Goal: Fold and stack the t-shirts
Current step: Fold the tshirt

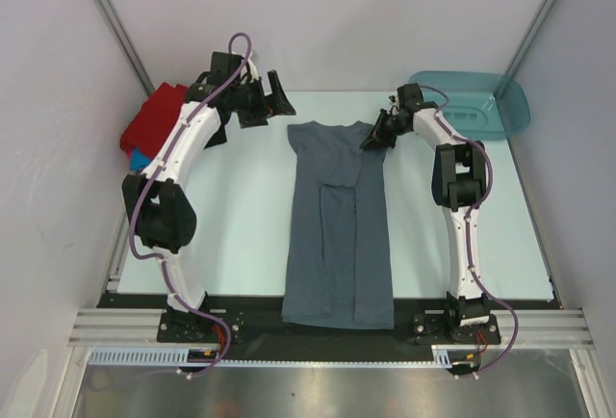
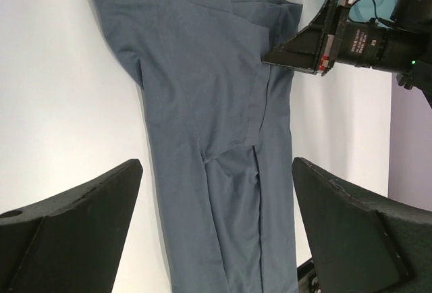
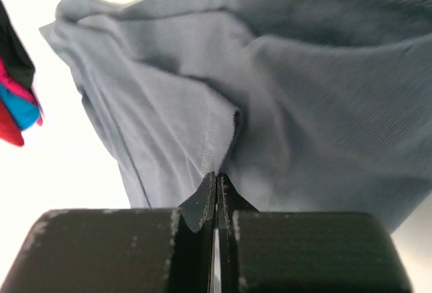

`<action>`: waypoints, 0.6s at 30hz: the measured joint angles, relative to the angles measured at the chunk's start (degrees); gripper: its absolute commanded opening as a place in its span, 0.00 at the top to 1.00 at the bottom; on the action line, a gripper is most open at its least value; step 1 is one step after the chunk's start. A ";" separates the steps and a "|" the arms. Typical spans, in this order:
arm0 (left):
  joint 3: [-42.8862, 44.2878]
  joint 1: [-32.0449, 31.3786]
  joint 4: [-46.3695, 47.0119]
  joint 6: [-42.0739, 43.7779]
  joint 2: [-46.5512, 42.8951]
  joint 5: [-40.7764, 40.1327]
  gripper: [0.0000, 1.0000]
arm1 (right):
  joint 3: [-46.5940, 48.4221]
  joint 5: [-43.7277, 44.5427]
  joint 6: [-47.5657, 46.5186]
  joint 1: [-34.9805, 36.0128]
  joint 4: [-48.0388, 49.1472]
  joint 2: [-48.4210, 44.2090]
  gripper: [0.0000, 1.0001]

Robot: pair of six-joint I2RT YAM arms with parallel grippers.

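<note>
The slate grey-blue t-shirt (image 1: 337, 235) lies in the middle of the table (image 1: 241, 225) as a long narrow strip. Its collar is at the far end, its hem at the near edge, and both sides are already folded inward. At the far right shoulder the right gripper (image 1: 373, 139) has its jaws closed, and the wrist view shows a thin fold of the cloth's edge pinched between the tips. The left gripper (image 1: 268, 102) hangs with its jaws wide open, just beside the far left shoulder, and holds nothing. I think the step in hand is to adjust the folded-in side at the right shoulder. To bring the collar end toward the hem after that, the left gripper should take the left shoulder at the same height. Both should then lift low and travel together, so the folded sides do not open. The pile of other shirts (image 1: 154, 124) waits at the far left corner, and a teal tub (image 1: 481, 105) at the far right.
</note>
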 measured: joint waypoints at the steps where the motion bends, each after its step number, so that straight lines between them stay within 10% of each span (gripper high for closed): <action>1: -0.02 -0.07 0.02 -0.02 0.00 0.00 0.00 | -0.39 -0.26 -0.48 0.00 0.07 -0.50 1.00; 18: -2.05 -0.98 1.18 -0.90 0.00 0.00 0.00 | -2.47 -4.79 -5.42 0.02 3.43 -7.13 1.00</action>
